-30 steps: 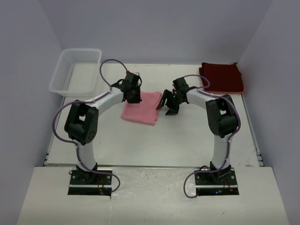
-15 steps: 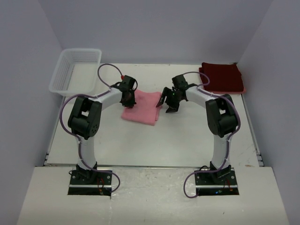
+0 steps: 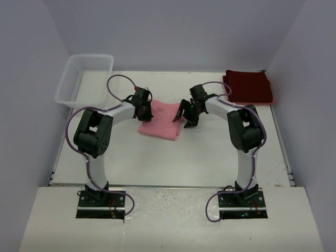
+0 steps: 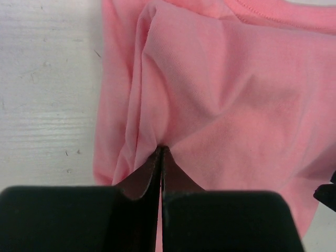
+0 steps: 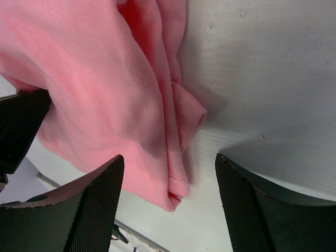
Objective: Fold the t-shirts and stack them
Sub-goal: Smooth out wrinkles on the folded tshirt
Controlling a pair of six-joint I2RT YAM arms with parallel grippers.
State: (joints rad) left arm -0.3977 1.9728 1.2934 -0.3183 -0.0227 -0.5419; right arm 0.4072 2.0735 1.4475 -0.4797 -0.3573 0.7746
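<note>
risk: the left gripper [image 4: 160, 152] holds nothing and presses its shut tips down on the pink shirt [image 4: 226, 94]. if it drags like this, the layers below are likely to separate and the fold to open.

risk: the right gripper [image 5: 170, 163] is not closed on cloth. if the left side moves first, the shirt is likely to skew or bunch toward one side.

risk: the stacked edge between the right fingers [image 5: 92, 207] is several layers thick. a shallow closing may catch the top layers only and let the bottom ones drop.

left jaws: pressed together, with nothing between the tips, which press on the pink shirt near its left edge.

right jaws: spread wide, straddling the pink shirt's right edge. whether either pad touches the cloth cannot be told.

location: the pink shirt lies folded on the table [image 3: 184, 157], between the two grippers. the maroon shirt [image 3: 249, 87] lies folded to the right of and behind the pink shirt, well apart from it. the basket [image 3: 64, 84] stands to the left of and behind the pink shirt.

judgement: stacking is not yet done.
</note>
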